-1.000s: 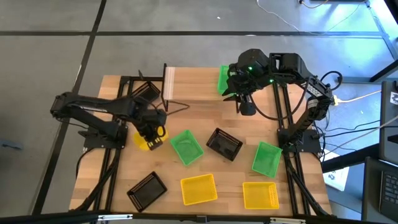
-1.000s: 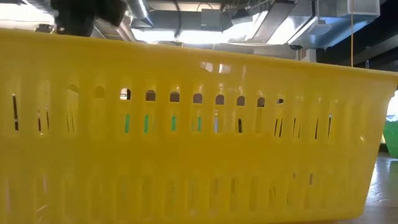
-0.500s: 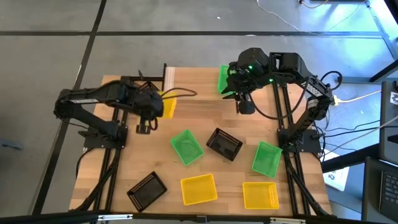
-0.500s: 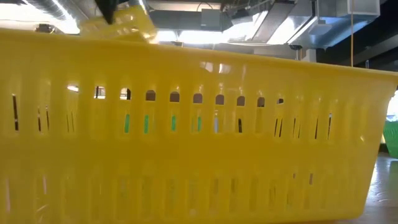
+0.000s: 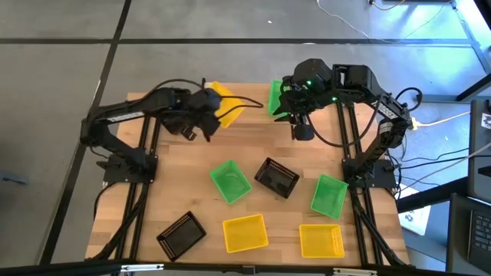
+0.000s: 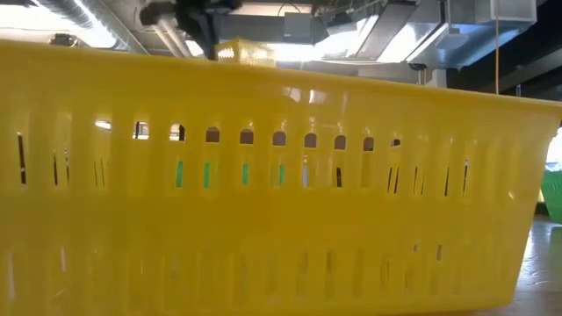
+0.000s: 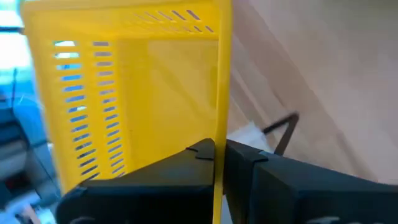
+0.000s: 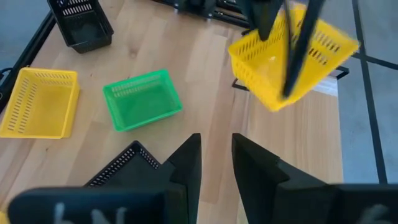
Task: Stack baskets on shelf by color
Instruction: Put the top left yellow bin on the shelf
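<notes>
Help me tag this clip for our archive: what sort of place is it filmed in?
Probably a robotics lab or workshop: a wooden table on a grey concrete floor, exposed ceiling ducts overhead, and loose cables beside the rig. The left gripper holds a yellow basket aloft.

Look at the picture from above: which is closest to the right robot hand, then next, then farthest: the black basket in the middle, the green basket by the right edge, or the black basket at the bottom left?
From the right gripper:
1. Black plastic mesh basket in the table's middle, just in front of it.
2. Green plastic mesh basket near the right edge.
3. Black plastic mesh basket at the front-left corner, clearly farthest.
</notes>
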